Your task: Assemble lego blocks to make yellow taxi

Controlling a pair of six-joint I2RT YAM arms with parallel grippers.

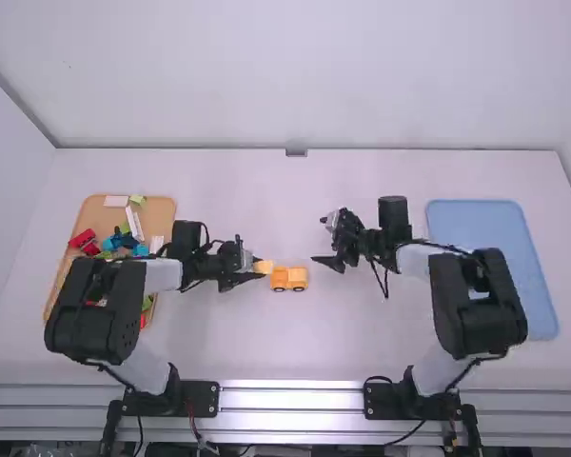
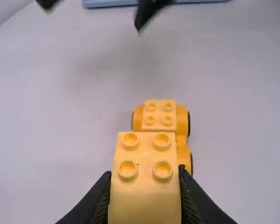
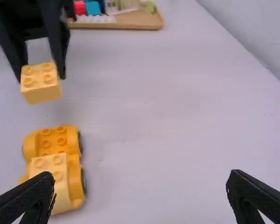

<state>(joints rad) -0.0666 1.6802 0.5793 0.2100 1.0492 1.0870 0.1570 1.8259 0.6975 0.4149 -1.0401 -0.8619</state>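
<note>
From above, the high view looks forward and down; closer, the wrist views face inward, sharing the car (image 2: 182, 122).

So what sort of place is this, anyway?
Probably a robotics lab or testing station: two mechanical arms stand at a white table, with a tray of colorful toy bricks and a little yellow toy car between them.

Blue tray (image 1: 476, 217) at far right. Tan tray (image 1: 93, 209) at far left, holding red blocks (image 1: 82, 239), blue blocks (image 1: 140, 249), green blocks (image 1: 138, 200), white blocks (image 1: 134, 225).
</note>
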